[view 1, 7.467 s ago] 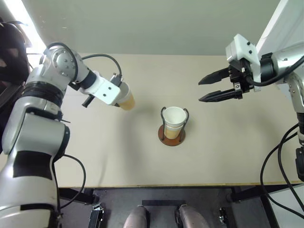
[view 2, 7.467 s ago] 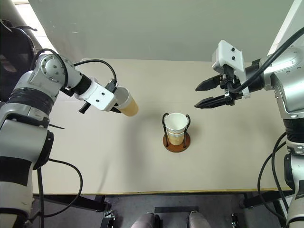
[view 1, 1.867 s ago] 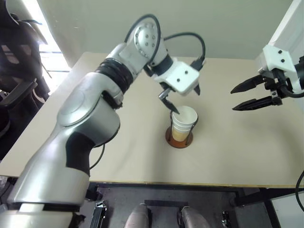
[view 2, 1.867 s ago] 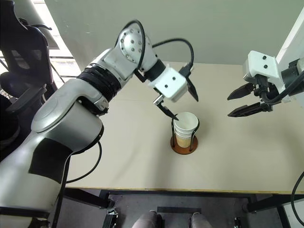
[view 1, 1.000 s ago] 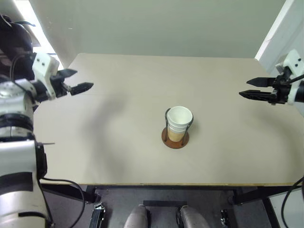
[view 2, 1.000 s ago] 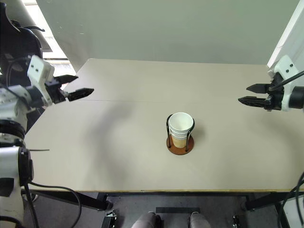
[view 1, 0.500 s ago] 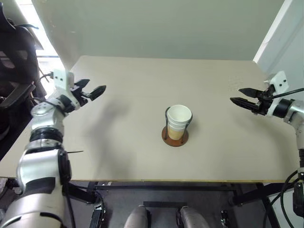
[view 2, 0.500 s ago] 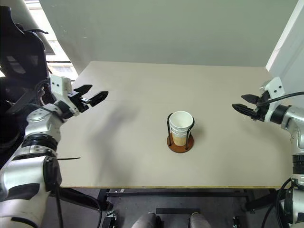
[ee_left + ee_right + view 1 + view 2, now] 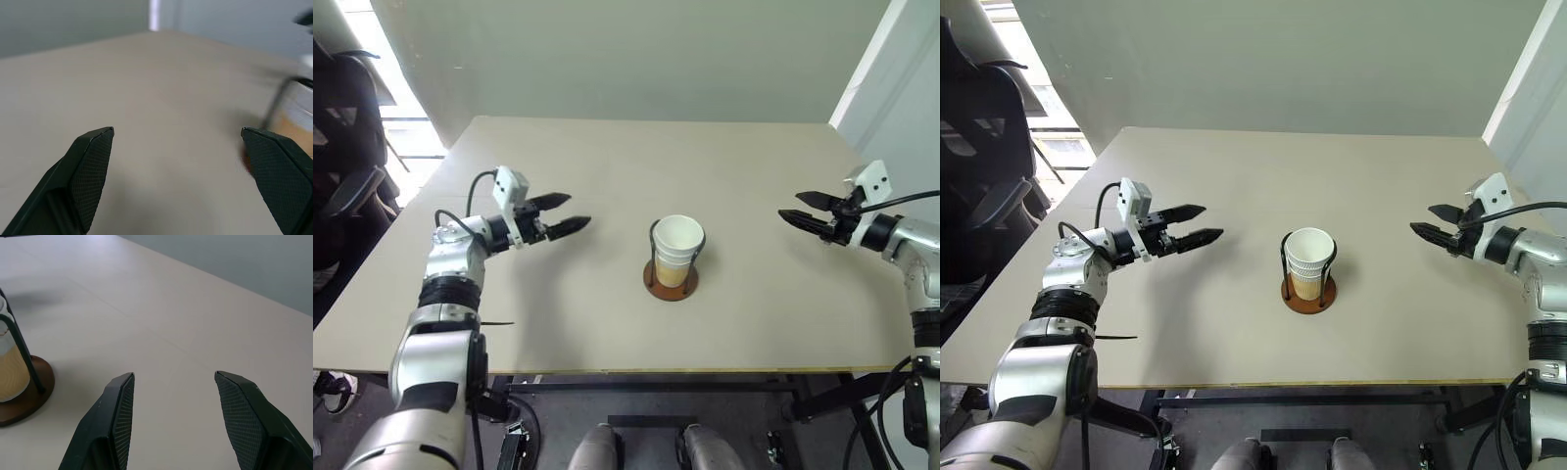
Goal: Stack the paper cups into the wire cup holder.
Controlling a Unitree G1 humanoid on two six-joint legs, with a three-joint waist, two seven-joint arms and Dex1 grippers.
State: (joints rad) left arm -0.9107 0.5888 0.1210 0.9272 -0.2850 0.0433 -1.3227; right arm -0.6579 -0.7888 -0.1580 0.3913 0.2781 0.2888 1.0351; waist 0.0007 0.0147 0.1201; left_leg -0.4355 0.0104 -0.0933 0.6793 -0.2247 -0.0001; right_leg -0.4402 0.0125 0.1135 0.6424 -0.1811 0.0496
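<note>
The paper cups (image 9: 677, 247) stand nested in one stack, tan below and white at the rims, inside the wire cup holder (image 9: 1309, 296) at the table's middle. The holder's black loops rise on either side of the stack from the brown disc base. My left gripper (image 9: 576, 211) hovers open and empty to the left of the holder, pointing at it. The right gripper (image 9: 790, 205) hangs open and empty well to the right, pointing back at the stack. The right wrist view has the holder's base (image 9: 24, 399) beside the open right gripper (image 9: 173, 376).
The beige table (image 9: 607, 147) carries nothing else. A black chair (image 9: 347, 186) stands past its left edge, and a white wall panel (image 9: 901, 88) runs along the right side. The table's front edge lies close to me.
My left gripper, which slid a cup into the stack and pulled away left, has swung back right and lower toward the holder. The right gripper sank a little. The camera also shifted.
</note>
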